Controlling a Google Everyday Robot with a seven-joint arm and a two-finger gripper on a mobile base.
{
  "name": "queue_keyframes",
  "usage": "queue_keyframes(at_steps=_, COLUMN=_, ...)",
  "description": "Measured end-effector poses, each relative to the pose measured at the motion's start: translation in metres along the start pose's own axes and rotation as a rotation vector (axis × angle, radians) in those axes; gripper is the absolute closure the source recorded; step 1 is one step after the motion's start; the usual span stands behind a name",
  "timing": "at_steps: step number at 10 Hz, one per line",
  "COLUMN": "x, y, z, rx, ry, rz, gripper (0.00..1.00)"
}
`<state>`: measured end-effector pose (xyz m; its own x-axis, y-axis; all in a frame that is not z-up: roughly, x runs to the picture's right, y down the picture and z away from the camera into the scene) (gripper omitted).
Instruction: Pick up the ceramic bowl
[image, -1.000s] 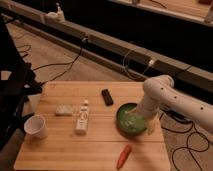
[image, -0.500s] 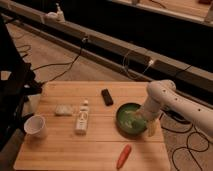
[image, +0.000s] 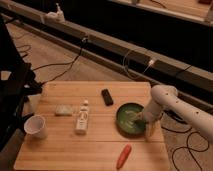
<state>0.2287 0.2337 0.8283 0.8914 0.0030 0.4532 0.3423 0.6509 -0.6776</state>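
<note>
Your gripper (image: 142, 126) is down at the right-hand rim of the ceramic bowl (image: 125, 120), and the fingers (image: 149, 131) are spread apart: one dips inside the bowl, the other hangs just outside the rim, so the wall sits between them, not squeezed as far as you can see. The bowl sits flat on the wooden table (image: 100, 150), near its right edge, directly left of the outer finger in the view. The white arm (image: 170, 100) comes in from the right. Below the fingers, nearer the front edge, lies an orange-red stick (image: 123, 156); beyond the bowl, a small black block (image: 107, 96). Further left of the fingers you've got a white bottle (image: 82, 119) lying down, a pale pad (image: 63, 110), and well apart, the white cup (image: 36, 126)
</note>
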Motion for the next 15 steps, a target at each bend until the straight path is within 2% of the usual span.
queue_keyframes(at_steps=3, x=0.003, y=-0.001, z=0.001, rx=0.010, ry=-0.019, rz=-0.002, gripper=0.80)
queue_keyframes(at_steps=4, x=0.003, y=-0.002, z=-0.004, rx=0.019, ry=-0.010, rz=-0.007, gripper=0.92)
queue_keyframes(at_steps=5, x=0.003, y=-0.004, z=-0.011, rx=0.038, ry=-0.002, rz=-0.009, gripper=0.97)
queue_keyframes(at_steps=6, x=-0.002, y=-0.011, z=-0.024, rx=0.076, ry=0.004, rz=-0.018, gripper=1.00)
queue_keyframes(at_steps=10, x=-0.034, y=-0.035, z=-0.088, rx=0.220, ry=0.035, rz=-0.084, gripper=1.00)
queue_keyframes(at_steps=11, x=-0.045, y=-0.043, z=-0.109, rx=0.275, ry=0.035, rz=-0.108, gripper=1.00)
queue_keyframes(at_steps=14, x=-0.066, y=-0.055, z=-0.150, rx=0.380, ry=0.031, rz=-0.157, gripper=1.00)
queue_keyframes(at_steps=15, x=-0.069, y=-0.055, z=-0.156, rx=0.394, ry=0.029, rz=-0.163, gripper=1.00)
